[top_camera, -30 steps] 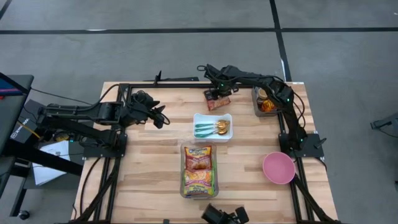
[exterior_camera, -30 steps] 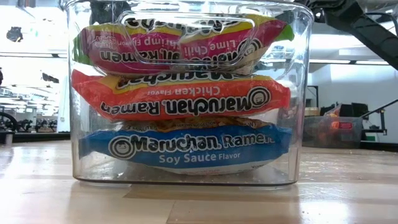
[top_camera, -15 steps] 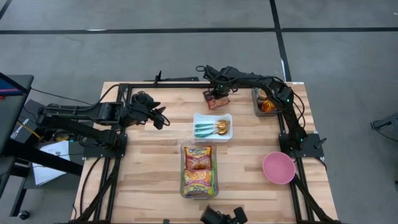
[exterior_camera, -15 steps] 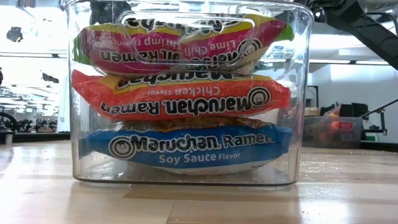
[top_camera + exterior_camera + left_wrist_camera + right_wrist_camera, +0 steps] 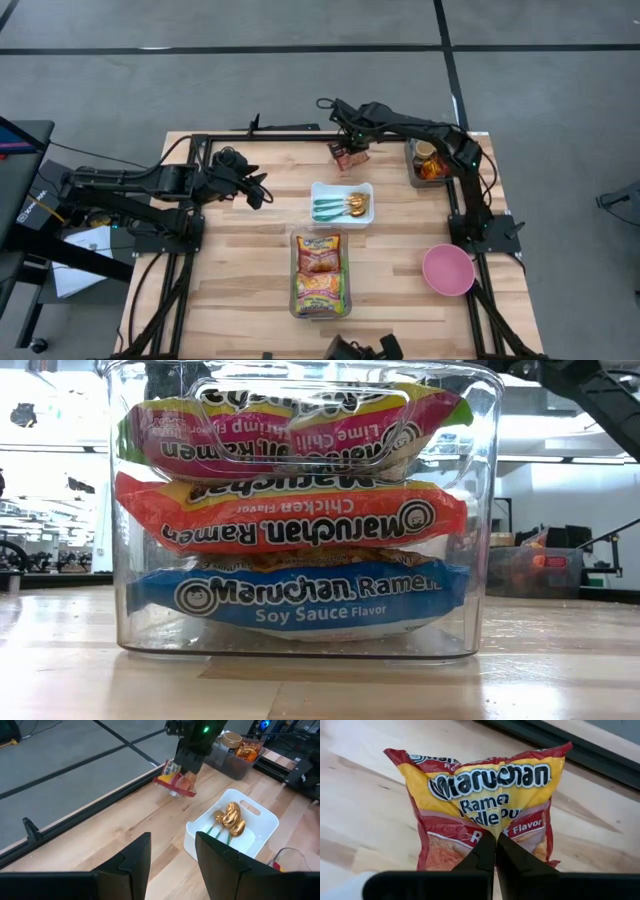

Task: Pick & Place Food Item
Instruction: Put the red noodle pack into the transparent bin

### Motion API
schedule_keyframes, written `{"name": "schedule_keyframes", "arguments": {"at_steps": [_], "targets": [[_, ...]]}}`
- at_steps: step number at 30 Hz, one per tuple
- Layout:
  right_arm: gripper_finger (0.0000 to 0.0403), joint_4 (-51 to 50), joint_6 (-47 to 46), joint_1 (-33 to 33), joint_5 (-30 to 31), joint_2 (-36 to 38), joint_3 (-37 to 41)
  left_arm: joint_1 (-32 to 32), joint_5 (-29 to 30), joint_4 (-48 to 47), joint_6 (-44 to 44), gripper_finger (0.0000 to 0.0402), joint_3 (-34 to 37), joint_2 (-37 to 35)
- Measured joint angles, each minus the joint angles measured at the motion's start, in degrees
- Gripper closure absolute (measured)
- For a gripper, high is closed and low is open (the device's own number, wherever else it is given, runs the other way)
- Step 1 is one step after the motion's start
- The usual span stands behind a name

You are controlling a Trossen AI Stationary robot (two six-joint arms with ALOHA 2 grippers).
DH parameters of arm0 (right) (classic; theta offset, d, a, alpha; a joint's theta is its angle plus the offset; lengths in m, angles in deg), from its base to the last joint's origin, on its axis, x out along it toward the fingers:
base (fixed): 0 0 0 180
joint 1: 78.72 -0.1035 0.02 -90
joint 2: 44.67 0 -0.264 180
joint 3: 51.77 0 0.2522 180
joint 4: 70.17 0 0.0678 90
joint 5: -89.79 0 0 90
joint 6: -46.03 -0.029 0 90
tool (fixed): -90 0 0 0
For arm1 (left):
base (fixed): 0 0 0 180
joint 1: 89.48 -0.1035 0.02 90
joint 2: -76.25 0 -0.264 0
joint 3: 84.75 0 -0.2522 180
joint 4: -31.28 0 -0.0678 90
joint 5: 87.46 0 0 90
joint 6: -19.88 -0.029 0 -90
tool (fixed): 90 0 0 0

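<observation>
A pale wooden plank tabletop (image 5: 240, 260) stands on grey floor (image 5: 200, 80). The right end effector (image 5: 349, 150) pinches a crinkly ramen packet (image 5: 487, 807), lifted above the planks beneath it. The left end effector (image 5: 172, 852) hangs part-open, empty, well apart from it.

Ramen packet (image 5: 349, 156) behind spoon tray (image 5: 342, 203); ramen bin (image 5: 319, 274) before it.
</observation>
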Motion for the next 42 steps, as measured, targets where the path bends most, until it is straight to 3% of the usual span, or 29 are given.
{"name": "schedule_keyframes", "arguments": {"at_steps": [13, 26, 42], "targets": [[0.0403, -7.18, -14.80, -4.85, -1.56, 7.55, -0.09, 0.00, 0.02, 0.02, 0.02, 0.0253, 0.00, 0.00], [0.0403, -11.23, -36.99, -23.35, 2.01, 13.96, -0.15, 2.53, 0.06, 0.00, 0.15, 0.0253, 0.00, -0.02], [0.0403, -8.71, -66.88, -42.90, 6.63, 14.05, -0.13, 4.26, 0.09, -0.50, -0.02, 0.0253, 0.00, 0.00]]}}
